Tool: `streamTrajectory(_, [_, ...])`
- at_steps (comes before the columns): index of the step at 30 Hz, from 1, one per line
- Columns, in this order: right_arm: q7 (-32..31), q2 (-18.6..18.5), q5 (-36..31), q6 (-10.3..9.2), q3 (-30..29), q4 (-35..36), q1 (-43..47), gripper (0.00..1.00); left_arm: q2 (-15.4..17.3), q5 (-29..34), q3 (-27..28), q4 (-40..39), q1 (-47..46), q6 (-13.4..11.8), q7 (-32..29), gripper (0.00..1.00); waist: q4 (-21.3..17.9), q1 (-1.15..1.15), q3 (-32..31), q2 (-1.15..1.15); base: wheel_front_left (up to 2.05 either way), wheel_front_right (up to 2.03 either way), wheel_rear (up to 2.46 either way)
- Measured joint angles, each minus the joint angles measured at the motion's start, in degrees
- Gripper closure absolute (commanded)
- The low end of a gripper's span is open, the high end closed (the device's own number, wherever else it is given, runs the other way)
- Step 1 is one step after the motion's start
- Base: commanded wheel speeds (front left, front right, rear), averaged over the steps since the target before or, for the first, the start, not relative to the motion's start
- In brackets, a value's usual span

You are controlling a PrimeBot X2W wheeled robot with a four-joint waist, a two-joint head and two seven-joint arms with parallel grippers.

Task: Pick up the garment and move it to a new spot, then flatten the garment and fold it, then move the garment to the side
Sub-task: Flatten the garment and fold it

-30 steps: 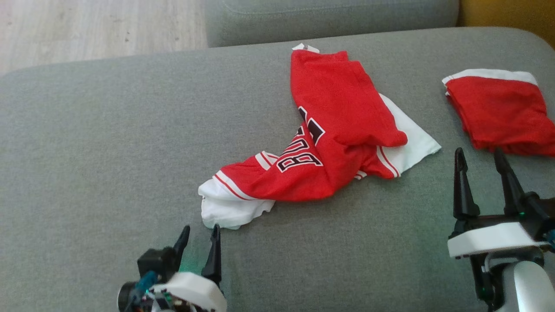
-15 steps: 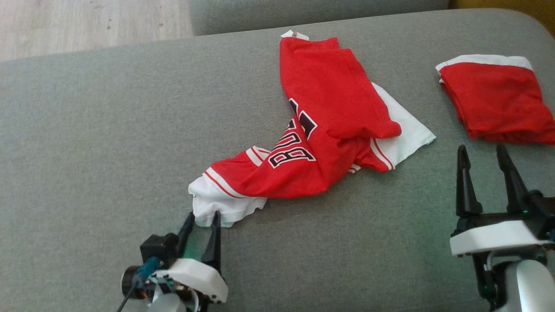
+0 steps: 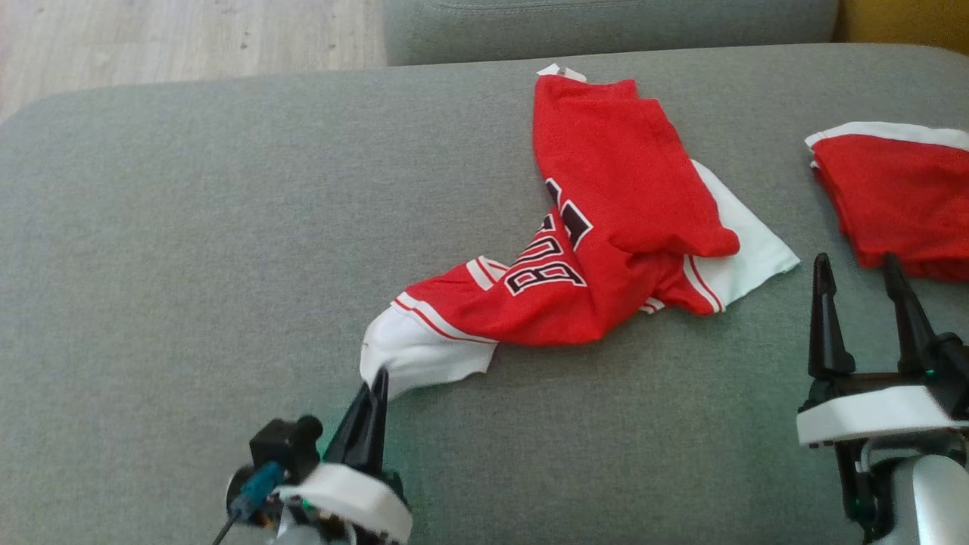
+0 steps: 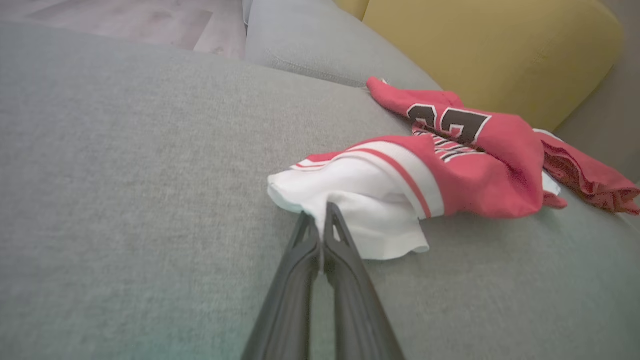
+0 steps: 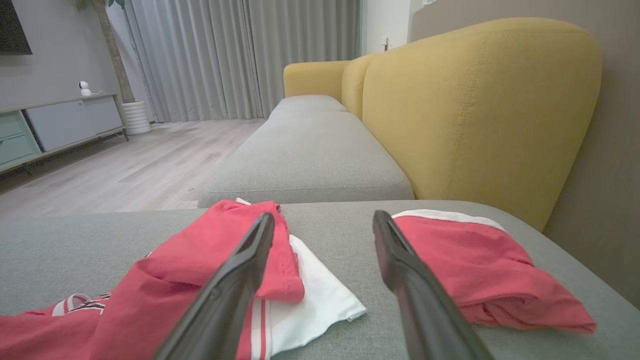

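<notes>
A crumpled red and white garment [image 3: 606, 227] with black lettering lies across the middle of the grey cushion [image 3: 189, 227]. Its near white corner [image 4: 360, 200] is pinched between the tips of my left gripper [image 3: 377, 378], which is shut on it, as the left wrist view [image 4: 320, 212] shows close up. Lower right, my right gripper [image 3: 855, 276] stands open above the cushion, just right of the garment's white edge [image 5: 310, 300]. Nothing is between its fingers [image 5: 235, 280].
A second red and white cloth [image 3: 901, 197] lies folded at the cushion's right edge. Behind the cushion sits another grey cushion [image 3: 606, 23], with wooden floor [image 3: 174, 38] to its left and a yellow sofa back [image 5: 475, 110] on the right.
My left gripper moved forward onto the garment's near white corner and closed on it. The head camera shifted a little. The right gripper stayed open and still.
</notes>
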State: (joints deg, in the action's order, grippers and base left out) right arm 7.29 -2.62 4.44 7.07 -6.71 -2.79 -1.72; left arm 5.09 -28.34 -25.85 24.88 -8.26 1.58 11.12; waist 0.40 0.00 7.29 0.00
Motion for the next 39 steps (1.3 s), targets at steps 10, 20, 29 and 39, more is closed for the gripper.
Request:
streamTrajectory(10, [0.0,0.0,-0.3,0.0,0.0,-1.1,0.0,0.0,3.3,-2.4,-0.4,-5.7,6.4,-2.2,-10.1,0.76,1.1,0.0,-0.2,0.0,0.0,0.0,0.0])
streamTrajectory(20, [0.0,0.0,-0.4,0.0,-0.1,-2.2,0.5,0.0,3.6,-0.7,0.3,-7.4,6.4,-4.1,-2.0,0.0,0.9,0.0,-2.2,0.0,0.0,0.0,0.0])
streamTrajectory(29, [0.4,0.0,0.0,0.0,0.5,-3.6,3.4,0.0,3.0,0.2,0.3,-8.1,6.3,-3.4,1.6,0.0,1.4,-0.01,-5.4,0.0,0.0,0.0,0.0])
streamTrajectory(39, [0.4,0.1,1.0,0.0,1.8,-4.4,3.8,0.0,2.4,0.4,0.3,-7.7,6.5,-3.8,2.3,0.0,1.8,0.0,-7.7,0.0,0.0,0.0,0.0])
